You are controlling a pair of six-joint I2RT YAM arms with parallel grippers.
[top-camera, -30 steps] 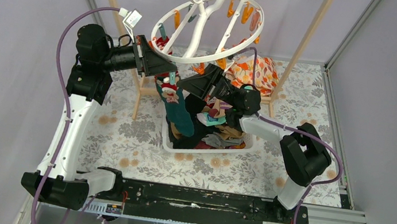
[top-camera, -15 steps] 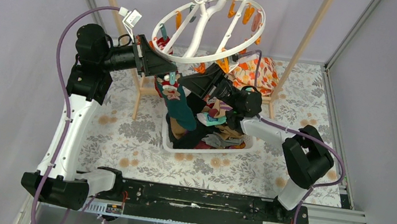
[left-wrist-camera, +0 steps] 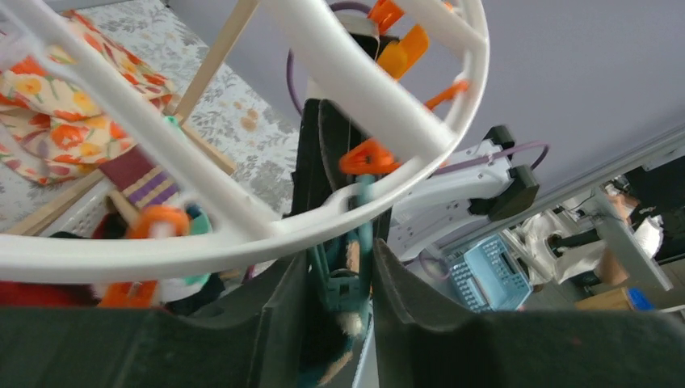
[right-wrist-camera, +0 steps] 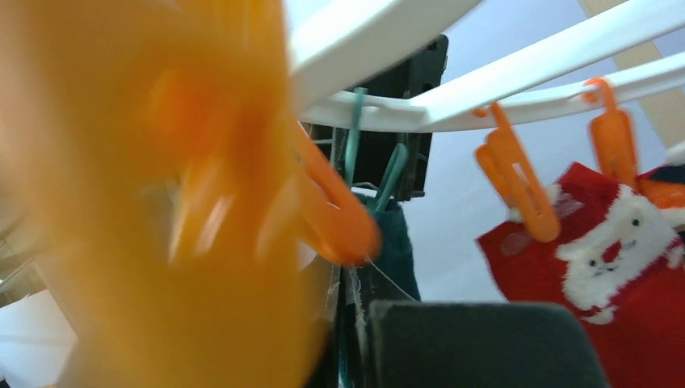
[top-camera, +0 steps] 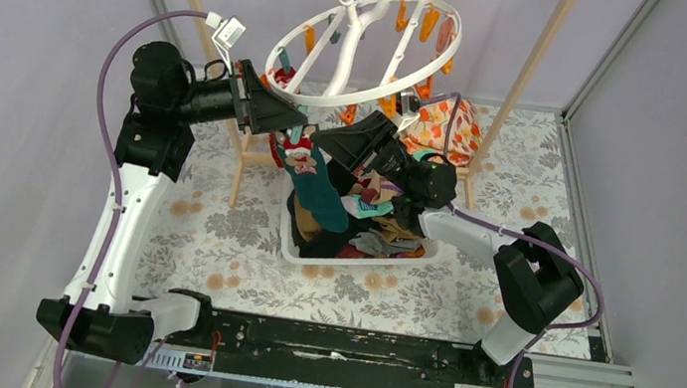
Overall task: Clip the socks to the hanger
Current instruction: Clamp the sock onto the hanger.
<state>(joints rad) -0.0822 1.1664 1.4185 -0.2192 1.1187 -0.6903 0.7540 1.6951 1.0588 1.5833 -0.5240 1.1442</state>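
At the near edge of the table (top-camera: 243, 241) both arms rise from their bases and reach toward the hanger (left-wrist-camera: 202, 242). The left arm stands tall, its forearm level and pointing right, so that the left claw (left-wrist-camera: 339, 255) sits just under the hanger's near rim. Its fingers are opening and letting go of the top of a teal sock (top-camera: 317, 196), which dangles below the hanger into a basket (top-camera: 357, 253) of loose socks. A teal clip (right-wrist-camera: 373, 158) hangs from the hanger right at the sock's top. The right arm bends at its elbow and slants up left, with the right claw (top-camera: 327, 139) close under the hanger and facing the left claw. The right claw is shut. On the hanger's left side, an orange clip (right-wrist-camera: 517, 190) holds a red sock (right-wrist-camera: 622, 267). Behind the hanger stand a wooden rack (top-camera: 538, 59) and a leaf-print cloth (top-camera: 444, 127), ringed by plain lilac walls.
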